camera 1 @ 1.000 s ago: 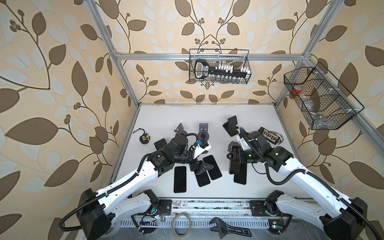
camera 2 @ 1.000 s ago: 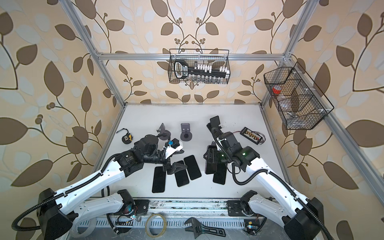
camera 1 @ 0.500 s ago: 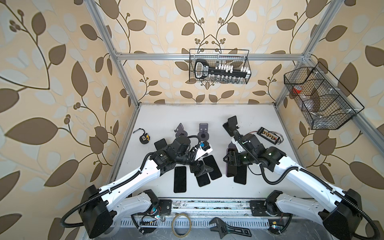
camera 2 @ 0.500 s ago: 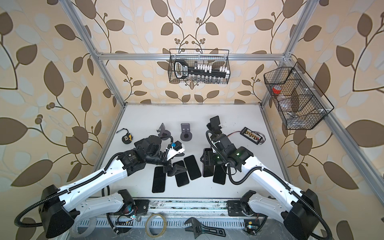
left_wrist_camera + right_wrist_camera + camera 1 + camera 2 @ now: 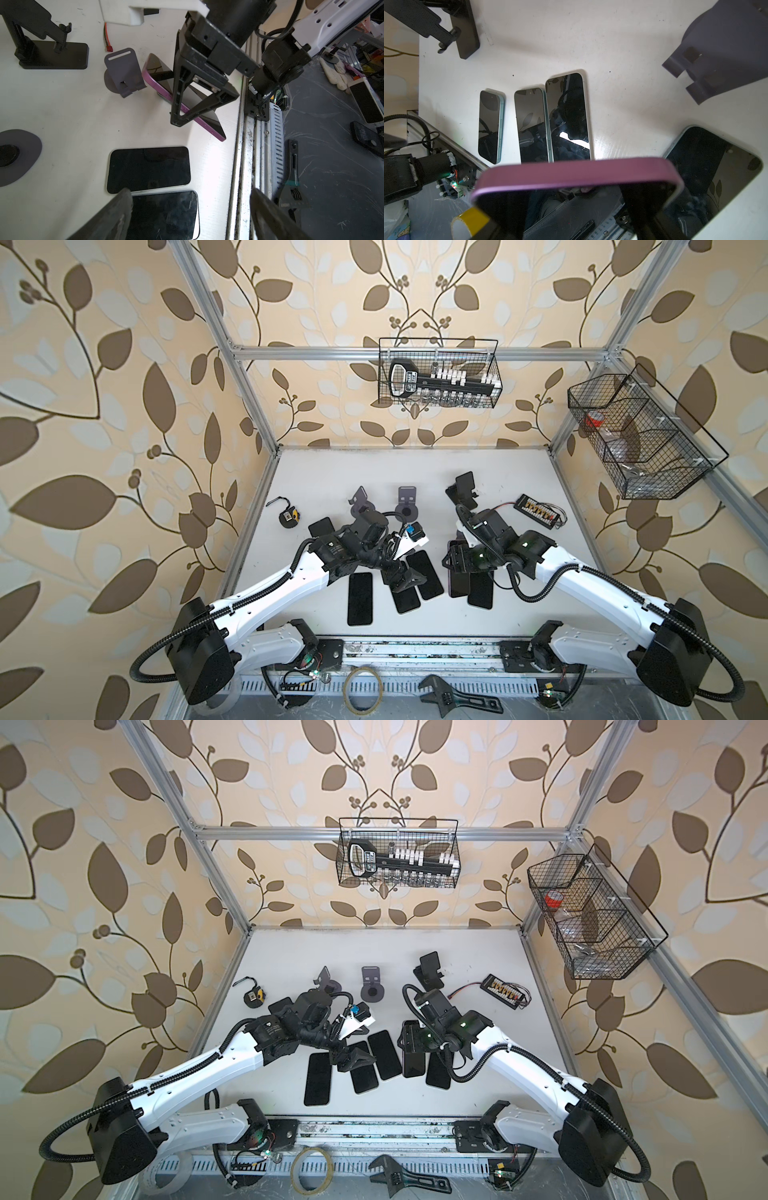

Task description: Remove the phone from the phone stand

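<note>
Left wrist view: right claw (image 5: 179, 118) clamps purple-rimmed black phone (image 5: 160, 72), tilted, off grey plastic stand (image 5: 124, 72), near bench (image 5: 62, 114) front edge. Slick edge grip may slip, dropping it onto flat black phones (image 5: 148, 168). Left claw (image 5: 190, 199) wide, empty.

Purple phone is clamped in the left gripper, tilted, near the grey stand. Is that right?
Not quite. The purple phone is clamped in the right gripper, not the left; the right wrist view shows it between that gripper's fingers. It is tilted, near the grey stand.
</note>
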`<action>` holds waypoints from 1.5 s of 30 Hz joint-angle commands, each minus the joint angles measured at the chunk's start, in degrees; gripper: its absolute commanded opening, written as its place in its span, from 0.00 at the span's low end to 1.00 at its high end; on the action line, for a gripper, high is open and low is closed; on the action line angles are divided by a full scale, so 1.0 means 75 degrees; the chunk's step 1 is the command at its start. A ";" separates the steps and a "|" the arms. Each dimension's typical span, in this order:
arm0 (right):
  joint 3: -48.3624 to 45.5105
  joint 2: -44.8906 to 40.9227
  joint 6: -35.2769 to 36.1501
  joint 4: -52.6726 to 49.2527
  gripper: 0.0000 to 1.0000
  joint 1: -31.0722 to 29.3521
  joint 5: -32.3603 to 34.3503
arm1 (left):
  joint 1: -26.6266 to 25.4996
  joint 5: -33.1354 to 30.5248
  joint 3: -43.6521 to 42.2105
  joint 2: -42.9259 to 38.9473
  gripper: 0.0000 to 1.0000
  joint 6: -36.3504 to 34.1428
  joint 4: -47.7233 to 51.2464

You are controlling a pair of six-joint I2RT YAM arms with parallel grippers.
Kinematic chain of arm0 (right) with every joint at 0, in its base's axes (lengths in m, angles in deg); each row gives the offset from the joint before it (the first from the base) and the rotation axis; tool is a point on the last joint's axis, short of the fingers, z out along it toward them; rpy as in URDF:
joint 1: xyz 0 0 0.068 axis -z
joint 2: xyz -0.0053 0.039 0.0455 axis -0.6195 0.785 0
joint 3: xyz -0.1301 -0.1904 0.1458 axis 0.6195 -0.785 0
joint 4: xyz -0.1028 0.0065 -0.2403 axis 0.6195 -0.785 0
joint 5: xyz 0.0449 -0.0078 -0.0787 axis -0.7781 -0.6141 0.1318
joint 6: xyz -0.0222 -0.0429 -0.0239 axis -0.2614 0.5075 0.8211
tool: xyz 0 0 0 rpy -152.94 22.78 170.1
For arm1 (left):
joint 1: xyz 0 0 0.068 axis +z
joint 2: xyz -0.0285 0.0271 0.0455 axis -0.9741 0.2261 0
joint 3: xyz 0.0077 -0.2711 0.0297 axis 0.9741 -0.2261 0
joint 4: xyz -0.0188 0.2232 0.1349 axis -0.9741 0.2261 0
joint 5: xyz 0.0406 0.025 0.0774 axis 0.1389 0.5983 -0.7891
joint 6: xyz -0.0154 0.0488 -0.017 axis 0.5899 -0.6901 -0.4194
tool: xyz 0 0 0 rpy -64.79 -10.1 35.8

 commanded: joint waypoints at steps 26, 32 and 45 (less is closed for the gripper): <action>0.1017 0.1992 0.0104 -0.0032 0.50 -0.0230 0.0801 | -0.0096 -0.0307 0.0444 0.0235 0.88 0.0042 0.0291; 0.1266 0.2324 0.0139 -0.0252 0.49 -0.0277 0.1047 | -0.0096 -0.0445 0.0588 0.0422 0.89 0.0122 0.0454; 0.1886 0.3319 0.0227 -0.0776 0.50 -0.0280 0.1508 | -0.0096 -0.0515 0.0629 0.0463 0.89 0.0155 0.0520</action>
